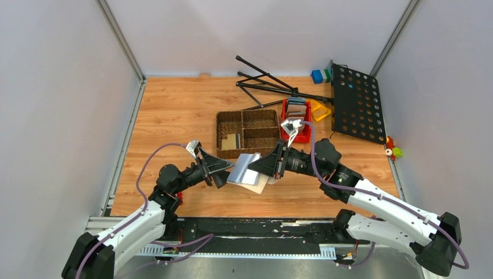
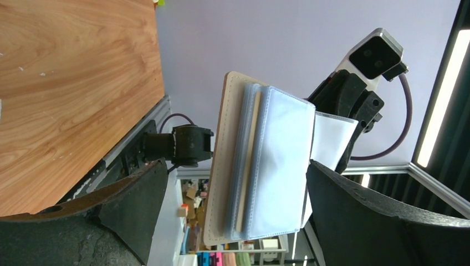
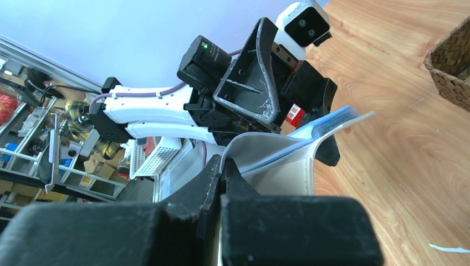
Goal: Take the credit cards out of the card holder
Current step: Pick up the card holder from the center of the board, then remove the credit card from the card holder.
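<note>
The right gripper (image 3: 221,166) pinched the beige cover of the open, blue-pocketed folding card holder (image 2: 266,166) above the wooden table (image 1: 174,110); the left gripper (image 1: 227,170), wide open, flanked it. Beyond, a tan-gold card (image 1: 230,141) lay in the brown woven basket (image 1: 219,125).

A beige folding wallet (image 2: 260,166) with pale blue-grey pockets is seen upright between the widely spread black fingers of the left gripper (image 2: 235,166); beyond it, its white flap is pinched by the right gripper (image 2: 348,121).
</note>
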